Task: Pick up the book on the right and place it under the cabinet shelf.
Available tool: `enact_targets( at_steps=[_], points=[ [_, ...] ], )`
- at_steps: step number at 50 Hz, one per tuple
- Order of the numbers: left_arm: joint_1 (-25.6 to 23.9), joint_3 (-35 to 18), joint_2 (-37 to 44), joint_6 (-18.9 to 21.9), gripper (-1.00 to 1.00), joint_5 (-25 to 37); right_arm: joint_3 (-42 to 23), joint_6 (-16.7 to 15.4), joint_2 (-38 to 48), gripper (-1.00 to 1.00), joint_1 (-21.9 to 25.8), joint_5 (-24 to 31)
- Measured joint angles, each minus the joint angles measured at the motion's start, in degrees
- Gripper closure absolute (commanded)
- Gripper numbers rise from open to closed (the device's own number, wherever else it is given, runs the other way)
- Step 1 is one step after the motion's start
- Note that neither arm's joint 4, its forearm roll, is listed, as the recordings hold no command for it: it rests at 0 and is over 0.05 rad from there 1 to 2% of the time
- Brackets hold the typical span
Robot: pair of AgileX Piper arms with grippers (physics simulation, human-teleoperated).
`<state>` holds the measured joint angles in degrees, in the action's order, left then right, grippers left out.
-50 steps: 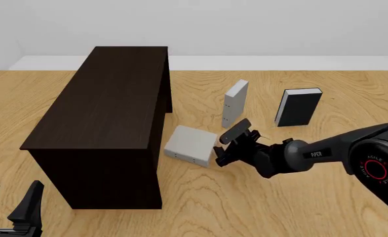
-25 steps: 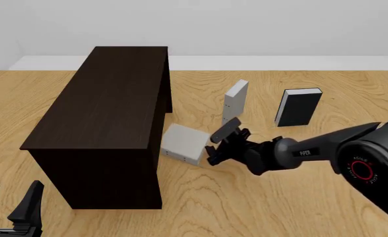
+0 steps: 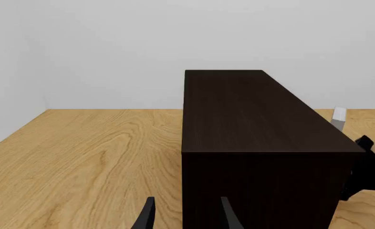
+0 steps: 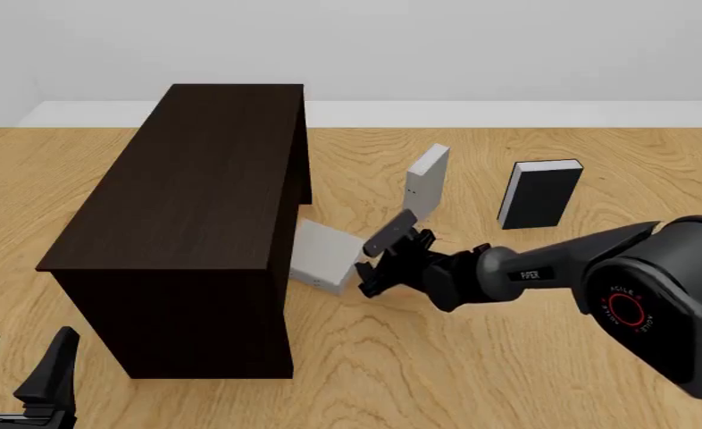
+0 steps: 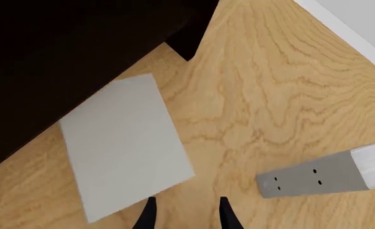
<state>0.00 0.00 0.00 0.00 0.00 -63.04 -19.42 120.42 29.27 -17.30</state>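
Note:
The book (image 4: 323, 255) is light grey and lies flat on the table, its left part tucked under the cabinet shelf (image 4: 196, 179), a big dark brown block. In the right wrist view the book (image 5: 120, 143) reaches into the shadow below the cabinet shelf (image 5: 60, 38). My right gripper (image 4: 369, 268) stands open at the book's near right edge, one fingertip (image 5: 149, 212) against that edge and nothing between the fingers. My left gripper (image 4: 20, 353) is open and idle at the front left, facing the end of the cabinet shelf (image 3: 251, 114).
A second pale grey book (image 4: 426, 185) stands upright just behind my right gripper, its dotted spine (image 5: 308, 179) showing in the right wrist view. A black book (image 4: 539, 193) stands further right. The table's back edge meets a white wall.
My right gripper has moved left toward the cabinet, and the grey book has slid with it, going further under the cabinet's side. The left arm has stayed still.

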Motion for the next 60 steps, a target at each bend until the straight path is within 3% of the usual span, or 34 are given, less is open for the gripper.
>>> enact_targets(
  at_steps=[60],
  points=[
    [0.00, 0.00, 0.00, 0.00, -1.00, 0.00, -9.14, 2.20, 4.53, -1.00, 4.88, 4.16]
  ],
)
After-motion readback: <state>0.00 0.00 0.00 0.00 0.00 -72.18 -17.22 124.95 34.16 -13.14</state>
